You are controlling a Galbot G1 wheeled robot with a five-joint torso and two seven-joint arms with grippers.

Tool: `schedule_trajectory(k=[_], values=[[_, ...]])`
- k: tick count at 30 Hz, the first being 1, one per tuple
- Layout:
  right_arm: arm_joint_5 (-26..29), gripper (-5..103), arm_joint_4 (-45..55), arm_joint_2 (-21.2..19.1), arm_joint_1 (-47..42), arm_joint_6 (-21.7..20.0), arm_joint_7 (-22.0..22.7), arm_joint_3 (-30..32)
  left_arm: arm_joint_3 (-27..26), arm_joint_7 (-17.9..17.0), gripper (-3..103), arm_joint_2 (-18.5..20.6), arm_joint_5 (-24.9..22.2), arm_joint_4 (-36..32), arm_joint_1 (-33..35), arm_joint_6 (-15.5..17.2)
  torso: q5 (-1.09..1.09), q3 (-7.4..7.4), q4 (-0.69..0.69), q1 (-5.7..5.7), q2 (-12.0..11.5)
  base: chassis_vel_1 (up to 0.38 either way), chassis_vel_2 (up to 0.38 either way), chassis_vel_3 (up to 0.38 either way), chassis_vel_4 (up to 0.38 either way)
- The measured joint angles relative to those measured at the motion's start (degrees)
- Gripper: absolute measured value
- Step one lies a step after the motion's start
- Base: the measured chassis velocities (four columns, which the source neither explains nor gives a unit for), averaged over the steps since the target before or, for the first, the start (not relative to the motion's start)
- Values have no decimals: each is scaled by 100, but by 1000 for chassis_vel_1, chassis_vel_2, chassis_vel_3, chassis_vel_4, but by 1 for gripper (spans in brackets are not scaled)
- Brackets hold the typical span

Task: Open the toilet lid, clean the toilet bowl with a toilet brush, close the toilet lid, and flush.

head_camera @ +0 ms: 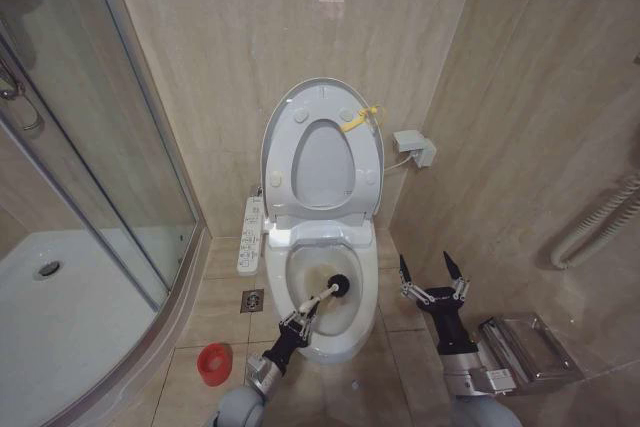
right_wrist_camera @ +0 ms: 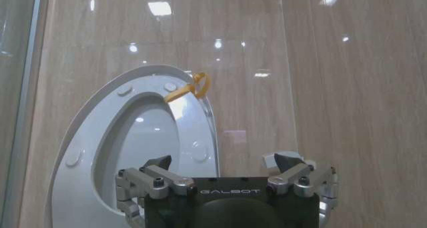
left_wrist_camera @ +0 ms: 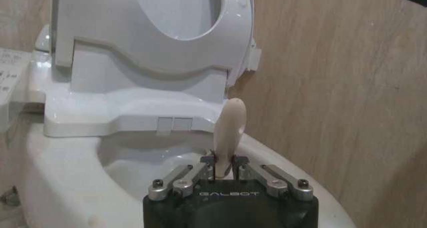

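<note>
left gripper (head_camera: 301,322) pinching the toilet brush (head_camera: 328,291) low on its thin, light, likely slippery handle, head dipping into the toilet bowl (head_camera: 362,332). right gripper (head_camera: 432,275) hanging spread and idle beside the bowl.

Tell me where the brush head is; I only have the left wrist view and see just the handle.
Observer: The brush head is down inside the toilet bowl, near the middle.
Operator: Report the right pincer.
Observer: The right pincer is open, in the air beside the bowl, holding nothing.
Operator: Confirm the left pincer from above.
Observer: The left pincer is shut on the brush handle, at the bowl's front rim.
Operator: Locate the holder.
Observer: The red holder stands on the floor, to the left of the bowl.
</note>
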Motion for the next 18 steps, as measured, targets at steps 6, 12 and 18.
schedule_trajectory(k=[6,12,18], values=[[-21,100,23,23,-22,2,-1,22,-123,7,16,294,44,-882,338,-1,1,0,0,0,0,0,0,0,0],[-38,100,25,83,19,-11,-4,-9,-129,-261,15,356,293,-722,307,177,1,0,2,0,0,0,0,0,0],[-60,100,17,123,41,-23,-6,-34,-122,-528,15,123,314,-154,-156,465,1,0,-1,0,0,0,0,0,0]])
